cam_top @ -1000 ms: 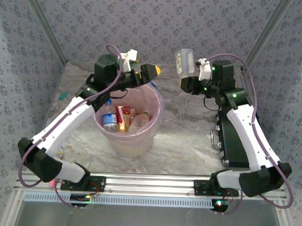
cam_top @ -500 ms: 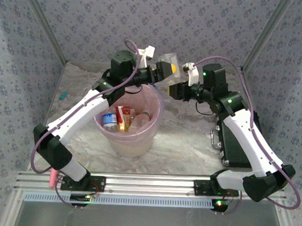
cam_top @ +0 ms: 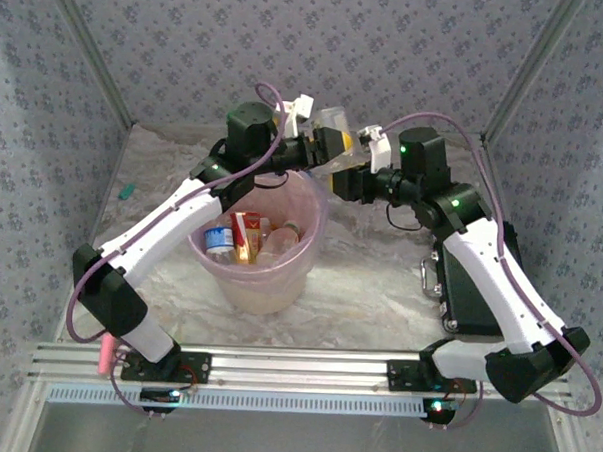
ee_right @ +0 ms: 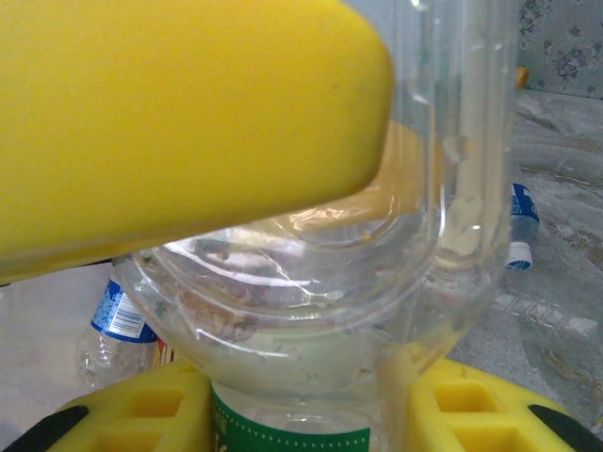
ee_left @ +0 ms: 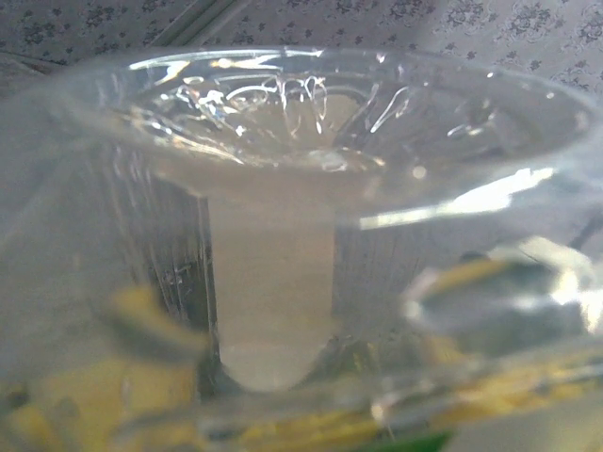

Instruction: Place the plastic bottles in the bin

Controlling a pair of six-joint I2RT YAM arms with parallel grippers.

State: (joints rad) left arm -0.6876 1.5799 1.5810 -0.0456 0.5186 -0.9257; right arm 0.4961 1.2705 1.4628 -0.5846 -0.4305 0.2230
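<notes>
The plastic bottles: one clear bottle [cam_top: 336, 120] is held in the air between the two end effectors, above the far rim of the bin [cam_top: 320, 215]. The right end effector [ee_right: 292, 419] pinches it: in the right wrist view its yellow fingers [ee_right: 151, 414] sit on either side of the bottle [ee_right: 311, 282] at a green label band. The left end effector [cam_top: 325, 147] meets the same bottle from the other side. One of its yellow fingers [ee_right: 188, 113] lies across the clear wall, but whether it is clamped or only touching I cannot tell. In the left wrist view the bottle's base [ee_left: 283, 235] sits right against the lens.

Below them the bin stands on the worktop [cam_top: 369, 279], lined with a pink bag. Inside lie several bottles, among them a blue-labelled one [cam_top: 219, 239], and a red box [cam_top: 246, 234]. A small teal object [cam_top: 128, 190] lies on the worktop well to the left. A black box [cam_top: 469, 283] sits beneath the right arm.
</notes>
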